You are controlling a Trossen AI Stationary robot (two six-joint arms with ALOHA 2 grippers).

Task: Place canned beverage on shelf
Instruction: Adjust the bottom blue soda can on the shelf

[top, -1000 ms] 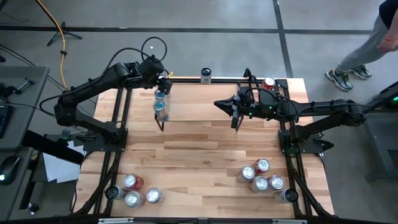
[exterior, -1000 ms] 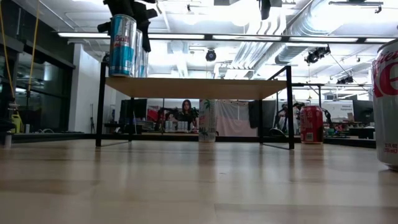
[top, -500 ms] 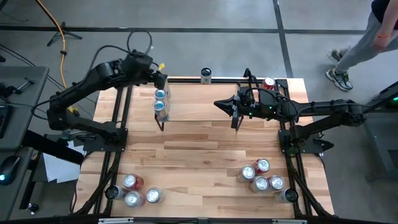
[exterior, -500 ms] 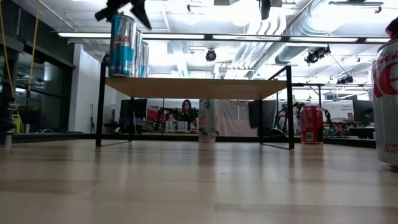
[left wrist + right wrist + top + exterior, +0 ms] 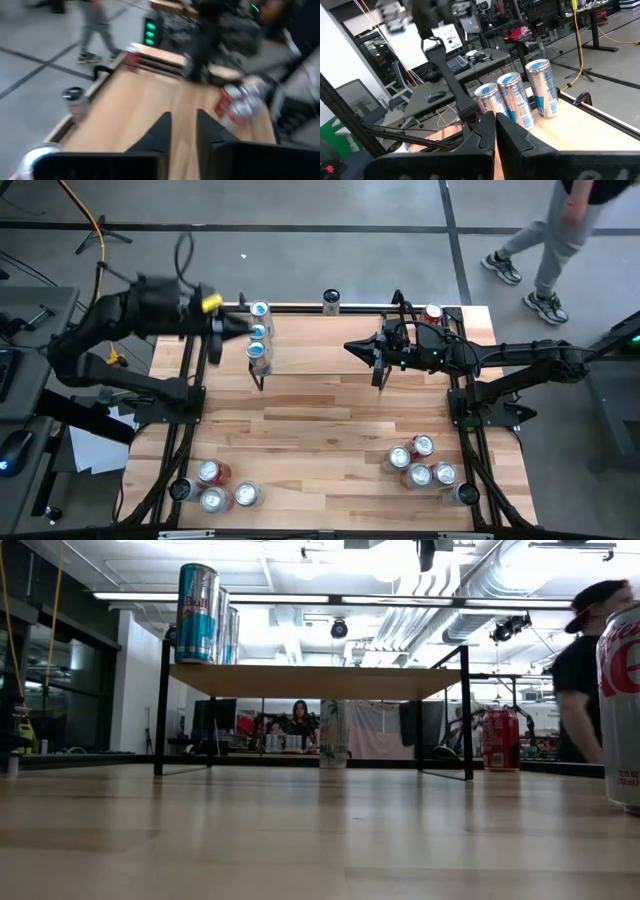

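Three blue-and-silver cans [image 5: 259, 333] stand upright in a tight row at the shelf's [image 5: 320, 345] left end, packed close, likely to leave plank free for more. Left gripper [image 5: 218, 333] sits just beside the row, fingers together, empty. Right gripper [image 5: 378, 361] waits over the shelf's right part, shut, holding nothing.

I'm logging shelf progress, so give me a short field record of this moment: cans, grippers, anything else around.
shelf: three blue-and-silver cans upright at its left end
left gripper: shut, empty, left of the cans
right gripper: shut, empty, over the shelf's right part
tabletop cans: group near left, group near right
person: walking past the table's far right corner
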